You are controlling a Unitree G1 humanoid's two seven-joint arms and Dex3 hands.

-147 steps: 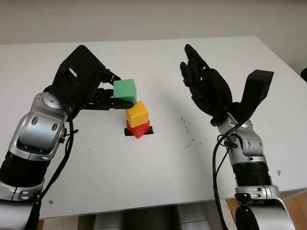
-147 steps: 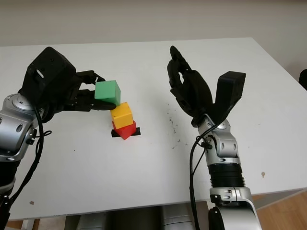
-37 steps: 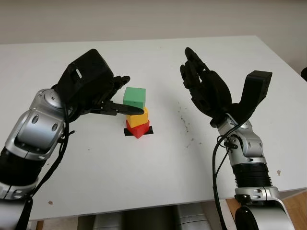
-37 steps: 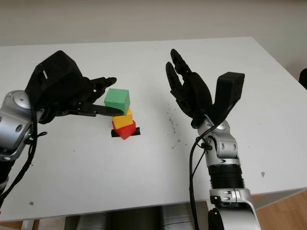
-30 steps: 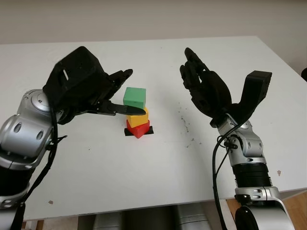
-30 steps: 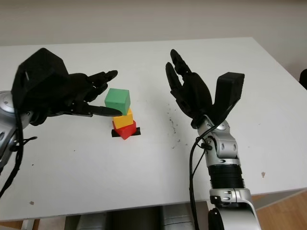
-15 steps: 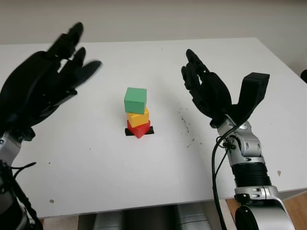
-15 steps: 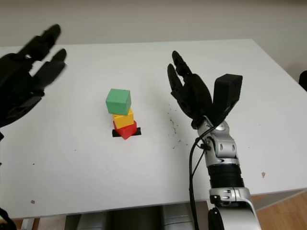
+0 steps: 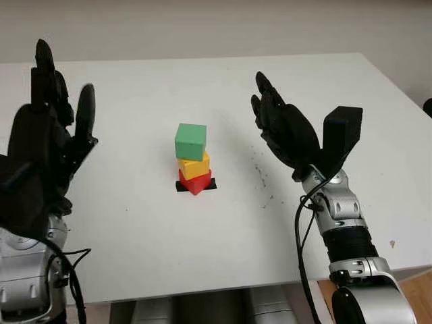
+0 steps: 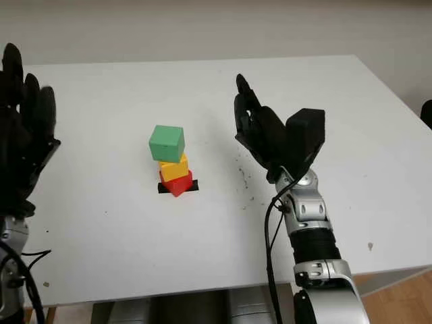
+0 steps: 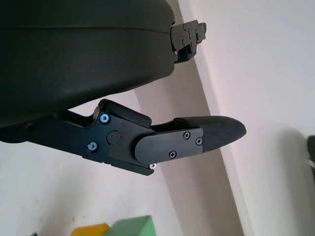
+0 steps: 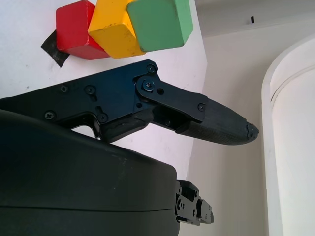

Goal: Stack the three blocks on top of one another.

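A stack of three blocks stands mid-table on a black tape mark (image 9: 210,185): a red block (image 9: 194,183) at the bottom, a yellow block (image 9: 194,165) on it, a green block (image 9: 190,141) on top, each turned a little against the one below. My left hand (image 9: 47,142) is open, raised well to the left of the stack, palm toward it. To the right of the stack my right hand (image 9: 287,131) is open and held up, clear of the blocks. The right wrist view shows the green block (image 12: 157,23), the yellow block (image 12: 114,35) and the red block (image 12: 76,30).
The white table (image 9: 202,250) runs to a front edge near me and a right edge at the far right. Small dark specks (image 9: 260,175) lie on the surface between the stack and my right hand.
My left hand let go of the green block on top of the yellow one, opened and pulled back up and to the left. My right hand turned slightly in place.
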